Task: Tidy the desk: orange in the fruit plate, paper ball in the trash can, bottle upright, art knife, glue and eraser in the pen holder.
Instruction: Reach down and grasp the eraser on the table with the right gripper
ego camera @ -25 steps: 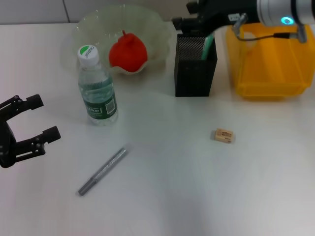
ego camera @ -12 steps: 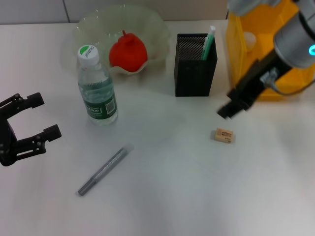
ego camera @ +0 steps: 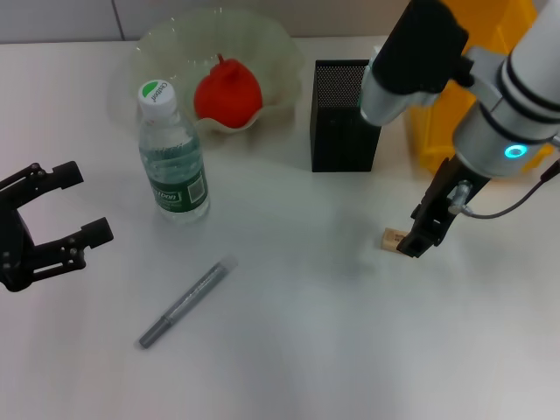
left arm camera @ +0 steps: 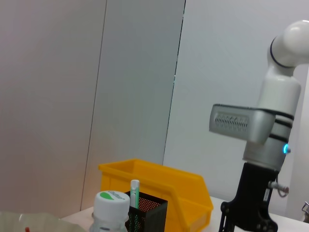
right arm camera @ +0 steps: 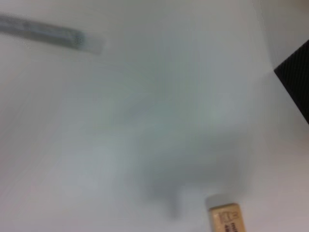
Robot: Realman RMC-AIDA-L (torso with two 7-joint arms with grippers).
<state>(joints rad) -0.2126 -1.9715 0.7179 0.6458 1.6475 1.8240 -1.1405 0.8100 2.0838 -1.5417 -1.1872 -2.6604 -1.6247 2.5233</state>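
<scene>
The eraser (ego camera: 392,239) lies on the table (ego camera: 289,350), right of the upright bottle (ego camera: 171,159). Far left of the bottle, the left gripper (ego camera: 68,203) hangs spread open. The right gripper (ego camera: 418,238) covers the eraser; its fingers are part open.
</scene>
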